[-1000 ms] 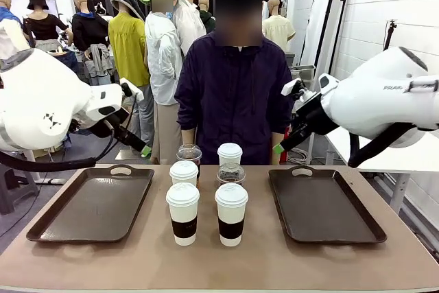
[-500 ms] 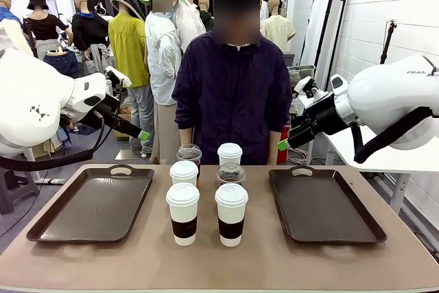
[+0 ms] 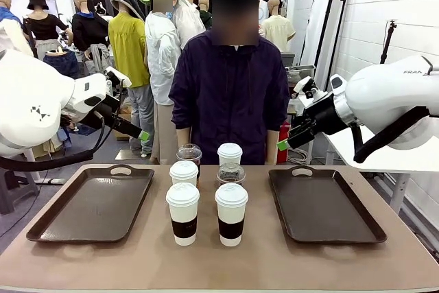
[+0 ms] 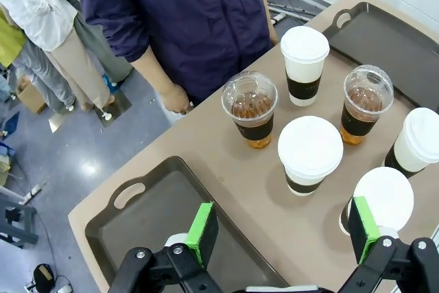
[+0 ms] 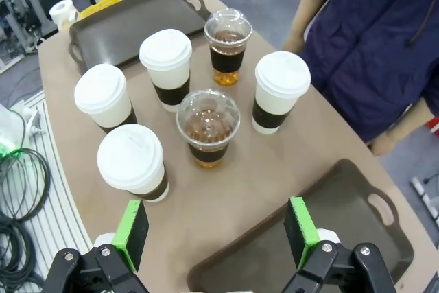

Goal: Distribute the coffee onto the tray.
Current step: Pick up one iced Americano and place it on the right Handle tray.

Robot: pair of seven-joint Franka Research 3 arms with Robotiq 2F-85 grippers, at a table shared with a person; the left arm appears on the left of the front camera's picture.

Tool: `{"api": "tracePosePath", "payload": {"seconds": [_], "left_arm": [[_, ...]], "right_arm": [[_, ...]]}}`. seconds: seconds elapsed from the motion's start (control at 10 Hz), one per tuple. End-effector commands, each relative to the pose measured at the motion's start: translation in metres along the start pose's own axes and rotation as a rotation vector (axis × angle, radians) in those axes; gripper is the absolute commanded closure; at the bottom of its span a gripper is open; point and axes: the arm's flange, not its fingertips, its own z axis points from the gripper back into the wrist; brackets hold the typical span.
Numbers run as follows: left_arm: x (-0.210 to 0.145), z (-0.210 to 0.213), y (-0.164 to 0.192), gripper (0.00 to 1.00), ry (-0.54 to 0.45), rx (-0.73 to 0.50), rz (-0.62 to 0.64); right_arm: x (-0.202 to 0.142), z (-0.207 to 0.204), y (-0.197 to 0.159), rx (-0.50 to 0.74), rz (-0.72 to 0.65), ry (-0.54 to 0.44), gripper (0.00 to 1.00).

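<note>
The surface [image 3: 219,265] carries two bare trays [image 3: 92,204] with the six coffee cups [image 3: 182,214] bunched between them. The left pincer [image 4: 282,231] and right pincer [image 5: 215,232] hang wide open and empty, so each should probably take the outer cup nearest its own tray, gripping at the sleeve. From the front, the dome-lidded cups [image 3: 189,153] sit half hidden behind the paper ones.

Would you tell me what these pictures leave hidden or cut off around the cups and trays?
Front view: the clear cups are mostly hidden behind the paper cups.
Left wrist view: the left tray is cut by the bottom edge behind the left gripper.
Right wrist view: the right tray likewise, behind the right gripper.
</note>
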Motion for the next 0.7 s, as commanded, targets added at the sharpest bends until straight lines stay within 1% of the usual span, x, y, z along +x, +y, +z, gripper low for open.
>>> {"api": "tracePosePath", "payload": {"seconds": [0.0, 0.6], "left_arm": [[0.0004, 0.0014, 0.0002, 0.0, -0.002, 0.001, 0.0], [0.0004, 0.0014, 0.0002, 0.0, -0.002, 0.001, 0.0]], "right_arm": [[-0.0008, -0.0001, 0.0001, 0.017, -0.004, -0.008, 0.0], [-0.0008, -0.0001, 0.0001, 0.017, -0.004, -0.008, 0.0]]}}
